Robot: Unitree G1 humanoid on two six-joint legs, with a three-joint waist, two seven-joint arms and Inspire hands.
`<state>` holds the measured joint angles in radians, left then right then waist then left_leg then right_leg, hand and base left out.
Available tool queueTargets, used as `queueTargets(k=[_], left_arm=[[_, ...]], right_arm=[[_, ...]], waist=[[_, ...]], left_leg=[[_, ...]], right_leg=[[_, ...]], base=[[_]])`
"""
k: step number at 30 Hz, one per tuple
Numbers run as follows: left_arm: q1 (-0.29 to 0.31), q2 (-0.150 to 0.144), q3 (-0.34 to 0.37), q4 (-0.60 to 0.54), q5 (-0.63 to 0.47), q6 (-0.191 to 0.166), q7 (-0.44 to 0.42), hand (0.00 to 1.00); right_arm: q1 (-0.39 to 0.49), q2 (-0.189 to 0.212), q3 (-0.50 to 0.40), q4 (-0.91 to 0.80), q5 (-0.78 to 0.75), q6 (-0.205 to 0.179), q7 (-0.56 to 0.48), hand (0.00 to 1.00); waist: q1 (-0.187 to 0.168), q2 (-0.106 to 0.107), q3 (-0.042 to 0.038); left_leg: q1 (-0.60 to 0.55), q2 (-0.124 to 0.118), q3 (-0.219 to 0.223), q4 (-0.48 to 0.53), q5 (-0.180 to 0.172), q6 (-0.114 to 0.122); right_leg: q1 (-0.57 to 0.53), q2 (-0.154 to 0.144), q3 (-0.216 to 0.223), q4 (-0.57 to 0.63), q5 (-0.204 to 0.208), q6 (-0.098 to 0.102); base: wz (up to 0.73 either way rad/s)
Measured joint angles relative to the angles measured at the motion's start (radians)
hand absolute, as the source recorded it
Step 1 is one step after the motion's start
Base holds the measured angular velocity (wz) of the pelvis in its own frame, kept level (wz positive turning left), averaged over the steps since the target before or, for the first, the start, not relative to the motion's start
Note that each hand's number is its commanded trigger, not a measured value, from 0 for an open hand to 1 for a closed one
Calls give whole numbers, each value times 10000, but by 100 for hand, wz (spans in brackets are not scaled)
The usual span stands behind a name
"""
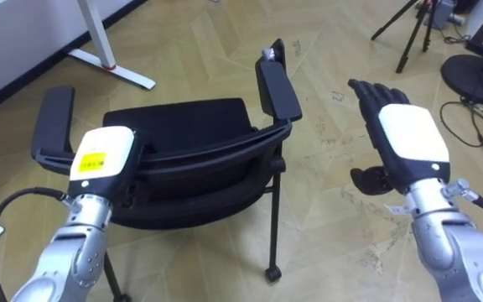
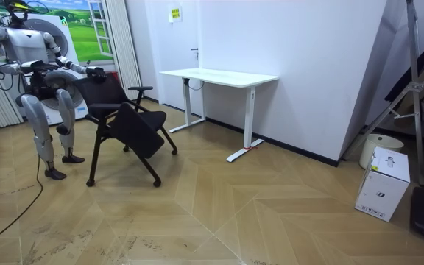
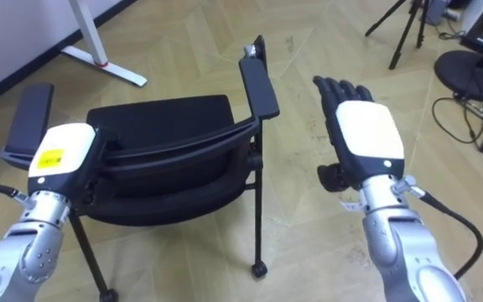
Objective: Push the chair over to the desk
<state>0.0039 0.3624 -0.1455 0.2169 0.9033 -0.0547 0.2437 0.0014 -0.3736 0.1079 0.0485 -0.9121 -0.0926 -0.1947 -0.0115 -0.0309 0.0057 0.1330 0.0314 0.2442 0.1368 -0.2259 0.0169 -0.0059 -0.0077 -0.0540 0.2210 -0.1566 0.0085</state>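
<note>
The left hand (image 1: 101,159) lies against the top rail of the chair (image 1: 183,126) at our ten o'clock. Only its white back shows, so we cannot tell how far it is open or whether it has hold of the rail. The right hand (image 1: 405,134) hangs at two o'clock, spread flat with straight fingers, holding nothing and clear of the right armrest (image 1: 277,88). The chair stands directly ahead at twelve o'clock, its back toward us. Its front legs are hidden under the seat, and we make out two castors near five and seven o'clock of the seat. A white desk foot (image 1: 107,63) is cut off at eleven o'clock, a black tripod (image 1: 409,29) runs out of the picture at one o'clock, and a dark round base (image 1: 476,75) is clipped at the edge near two. The wood parquet floor (image 1: 225,38) is scuffed with pale marks beneath the right hand. In the room view the robot stands behind the chair at ten o'clock, a white desk (image 2: 219,76) sits against the white wall (image 2: 308,66) near twelve, and a white box (image 2: 383,184) rests at four.
</note>
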Motion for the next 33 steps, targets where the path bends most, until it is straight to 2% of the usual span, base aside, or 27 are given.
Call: queueTargets(k=[7,12,16,19,27,33], left_arm=[[-196,42,-128,180,0,-116,24,100],[-390,87,-194,503,2,-373,165,100],[-640,94,-393,629,5,-368,162,100],[-743,125,-541,633,10,-364,147,100],[-914,187,-870,600,9,-182,103,100],[-976,197,-969,616,9,-158,91,100]], right_arm=[[-92,-231,503,-317,-522,-81,11,0],[-429,-676,1101,-750,-528,-162,184,0],[-711,-726,1404,-1024,-534,-171,209,0],[-838,-763,1493,-1104,-535,-247,267,0],[-1242,-826,1523,-1113,-521,-147,339,0],[-1532,-836,2281,-1113,-465,-83,499,0]], waist=[[146,-31,19],[232,-31,22],[403,-73,47],[472,-126,38],[463,-225,8],[532,-268,5]], left_leg=[[16,5,-11,1,0,0],[16,11,-42,1,1,-2],[-1,9,-41,1,1,-2],[-15,5,-64,1,1,-2],[-49,-2,-306,1,1,-3],[-29,2,-323,0,2,-3]], right_leg=[[21,1,-25,-19,2,-3],[39,2,-48,-17,2,-3],[22,5,-49,-13,2,-3],[23,-2,-68,-14,2,-3],[84,-32,-294,-20,1,-2],[113,-33,-307,-23,1,-2]], base=[[0],[1],[0],[3],[8],[0]])
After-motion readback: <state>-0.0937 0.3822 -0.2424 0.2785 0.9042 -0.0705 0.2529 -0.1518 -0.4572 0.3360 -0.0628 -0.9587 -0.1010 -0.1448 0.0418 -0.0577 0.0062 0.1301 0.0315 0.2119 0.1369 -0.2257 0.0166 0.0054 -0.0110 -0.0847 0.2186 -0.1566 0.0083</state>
